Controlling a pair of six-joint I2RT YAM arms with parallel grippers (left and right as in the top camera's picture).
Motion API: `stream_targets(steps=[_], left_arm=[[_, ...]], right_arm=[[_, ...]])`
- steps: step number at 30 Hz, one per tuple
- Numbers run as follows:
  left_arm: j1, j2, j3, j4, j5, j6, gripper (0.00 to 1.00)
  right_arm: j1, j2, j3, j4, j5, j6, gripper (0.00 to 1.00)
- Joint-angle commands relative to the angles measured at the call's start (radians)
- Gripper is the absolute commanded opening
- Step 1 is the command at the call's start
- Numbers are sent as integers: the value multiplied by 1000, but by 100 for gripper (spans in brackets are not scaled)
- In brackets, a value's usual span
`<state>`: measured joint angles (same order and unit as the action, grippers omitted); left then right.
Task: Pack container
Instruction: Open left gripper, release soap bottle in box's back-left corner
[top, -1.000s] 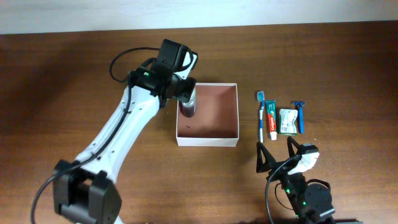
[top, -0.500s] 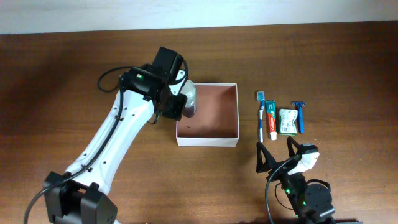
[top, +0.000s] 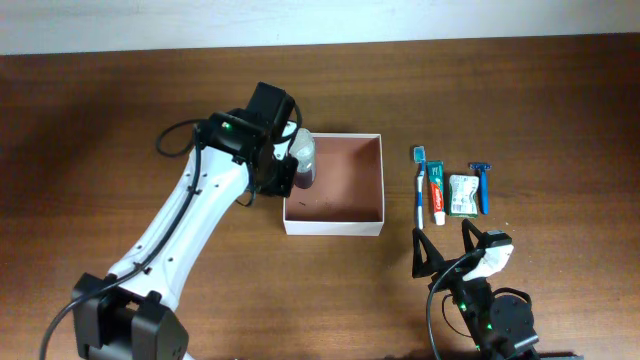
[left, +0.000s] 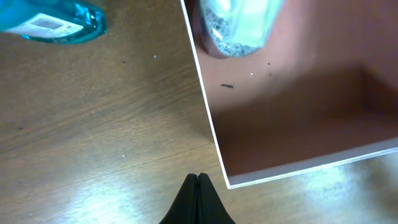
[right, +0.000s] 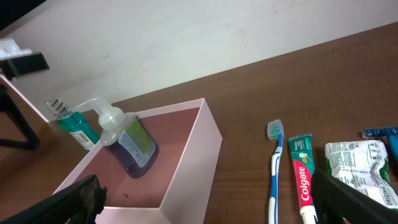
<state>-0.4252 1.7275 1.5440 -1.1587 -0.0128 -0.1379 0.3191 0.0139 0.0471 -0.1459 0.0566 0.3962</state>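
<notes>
Overhead, the container (top: 333, 228) lies open on the table (top: 100, 100), a pump bottle (top: 303, 160) in its far left corner. My left gripper (top: 278, 178) hangs at its left wall, and my right gripper (top: 443, 250) is off its right front, spread wide. At my left wrist, my fingers (left: 189, 202) are pressed together, empty, just outside that wall. A teal bottle (left: 56, 18), perhaps mouthwash, lies beyond. At my right wrist, a toothbrush (right: 275, 168) and a Colgate tube (right: 303, 177) lie right of the container.

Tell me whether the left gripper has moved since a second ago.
Yes. The left gripper moved frontward and slightly left, off the container to outside its left wall.
</notes>
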Motion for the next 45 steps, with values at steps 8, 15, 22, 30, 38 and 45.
stream_targets(steps=[8,15,22,30,38,45], left_arm=[[-2,-17,-206,142,-10,-98,1],[-3,-17,-246,161,-2,-139,1],[-3,-17,-253,160,33,-139,1],[-3,-17,-253,160,103,-138,1],[-3,-17,-253,159,128,-138,1],[-3,-17,-253,153,179,-138,1]], right_arm=[[-6,-8,-9,1,15,-3,98],[-6,-8,-9,1,15,-3,98],[-6,-8,-9,1,15,-3,98],[-6,-8,-9,1,15,-3,98],[-6,-8,-9,1,15,-3,98],[-6,-8,-9,1,15,-3,98]])
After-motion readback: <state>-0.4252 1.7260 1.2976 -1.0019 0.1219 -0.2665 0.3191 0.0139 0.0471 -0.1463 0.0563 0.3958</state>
